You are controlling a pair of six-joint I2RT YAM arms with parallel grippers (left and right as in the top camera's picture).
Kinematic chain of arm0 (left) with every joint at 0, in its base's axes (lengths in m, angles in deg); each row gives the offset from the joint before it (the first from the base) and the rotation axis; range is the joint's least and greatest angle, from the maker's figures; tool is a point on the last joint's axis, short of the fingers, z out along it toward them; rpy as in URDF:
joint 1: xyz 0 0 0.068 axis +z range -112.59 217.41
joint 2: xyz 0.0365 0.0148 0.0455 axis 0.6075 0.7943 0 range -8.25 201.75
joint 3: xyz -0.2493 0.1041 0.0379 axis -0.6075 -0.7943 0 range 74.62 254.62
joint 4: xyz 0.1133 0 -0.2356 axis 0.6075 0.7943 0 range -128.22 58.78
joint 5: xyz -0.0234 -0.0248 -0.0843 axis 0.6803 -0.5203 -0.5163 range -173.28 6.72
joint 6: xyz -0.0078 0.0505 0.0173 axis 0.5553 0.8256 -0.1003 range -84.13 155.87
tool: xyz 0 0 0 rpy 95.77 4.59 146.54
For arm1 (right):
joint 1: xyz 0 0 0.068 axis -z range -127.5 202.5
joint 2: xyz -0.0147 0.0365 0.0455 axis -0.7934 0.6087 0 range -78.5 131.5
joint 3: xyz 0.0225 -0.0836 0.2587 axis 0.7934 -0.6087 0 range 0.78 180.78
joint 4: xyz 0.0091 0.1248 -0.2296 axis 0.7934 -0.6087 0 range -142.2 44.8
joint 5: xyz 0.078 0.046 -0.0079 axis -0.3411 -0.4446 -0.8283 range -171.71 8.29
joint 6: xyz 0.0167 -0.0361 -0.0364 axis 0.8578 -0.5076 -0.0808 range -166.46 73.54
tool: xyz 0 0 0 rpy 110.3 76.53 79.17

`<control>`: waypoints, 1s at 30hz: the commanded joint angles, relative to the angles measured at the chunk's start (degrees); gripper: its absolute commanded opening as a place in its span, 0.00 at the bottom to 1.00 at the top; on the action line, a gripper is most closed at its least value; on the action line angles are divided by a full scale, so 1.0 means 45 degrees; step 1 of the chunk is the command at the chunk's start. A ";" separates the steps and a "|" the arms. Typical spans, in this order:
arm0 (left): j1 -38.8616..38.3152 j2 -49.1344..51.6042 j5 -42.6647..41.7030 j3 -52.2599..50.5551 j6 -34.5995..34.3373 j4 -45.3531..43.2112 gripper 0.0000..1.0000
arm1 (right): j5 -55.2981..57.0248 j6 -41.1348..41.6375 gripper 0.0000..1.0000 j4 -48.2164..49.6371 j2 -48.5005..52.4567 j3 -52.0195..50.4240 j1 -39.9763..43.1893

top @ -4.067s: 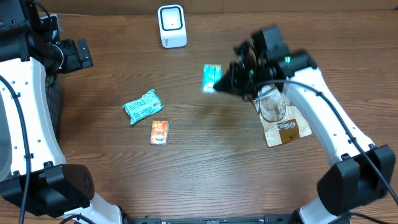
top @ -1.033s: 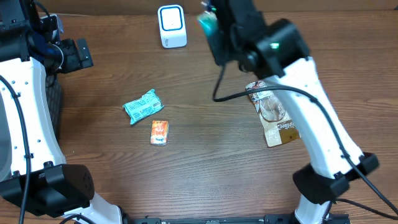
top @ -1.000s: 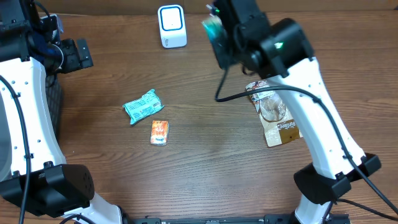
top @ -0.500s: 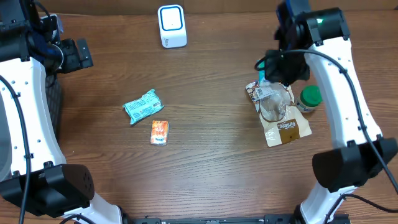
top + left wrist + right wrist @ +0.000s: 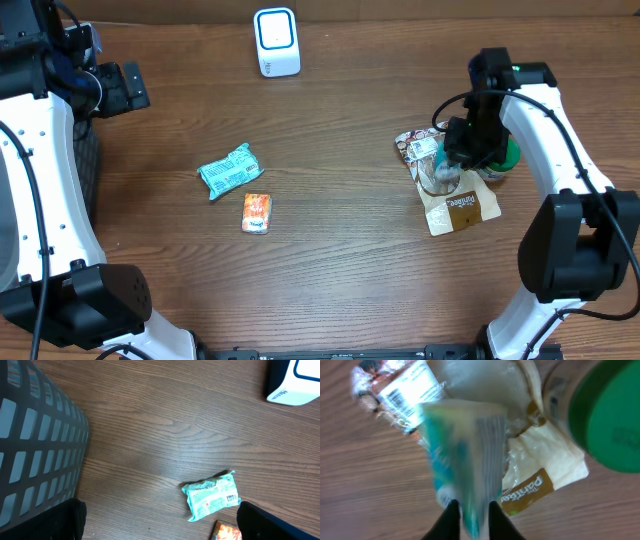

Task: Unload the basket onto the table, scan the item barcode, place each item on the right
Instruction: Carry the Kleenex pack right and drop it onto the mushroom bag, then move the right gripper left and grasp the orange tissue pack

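Note:
The item, a teal-and-white packet, shows blurred between the fingertips of my right gripper, and the fingers and the table look blurred too. The jaws stand slightly apart around it. In the overhead view my right gripper hangs low over the pile at the right. The white scanner with its blue face stands at the back centre, far from it. My left gripper is open and empty at the far left, also seen from above as left gripper.
The pile holds a brown pouch, a clear wrapper with a barcode and a green-lidded jar. A teal packet and an orange packet lie left of centre. A dark mesh basket stands at the left edge.
My right arm has swung from beside the scanner over to the pile at the right and come down. Its jaws have parted a little around the packet. The left arm has not moved.

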State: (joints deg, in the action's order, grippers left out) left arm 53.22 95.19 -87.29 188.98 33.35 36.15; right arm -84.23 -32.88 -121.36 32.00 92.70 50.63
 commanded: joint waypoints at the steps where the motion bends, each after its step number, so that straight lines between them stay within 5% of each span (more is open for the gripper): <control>1: 0.0044 0.0160 0.0034 0.0024 0.0282 -0.0010 0.99 | -0.0034 -0.0053 0.34 0.0257 -0.0049 -0.0228 0.0272; 9: 0.0044 0.0160 0.0034 0.0024 0.0282 -0.0010 1.00 | -0.0675 -0.0661 0.39 0.0029 -0.0058 0.0797 0.0170; 19: 0.0044 0.0160 0.0034 0.0024 0.0282 -0.0010 1.00 | -0.5489 -0.1005 0.39 0.1219 -0.0024 0.1812 -0.1851; 30: 0.0044 0.0160 0.0034 0.0024 0.0282 -0.0010 0.99 | -0.5455 0.3191 0.26 0.5503 0.0160 -0.0699 -0.6135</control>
State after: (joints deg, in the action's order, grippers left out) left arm 53.22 95.19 -87.29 188.98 33.35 36.13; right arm -107.51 -25.82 -99.06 32.09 92.24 26.55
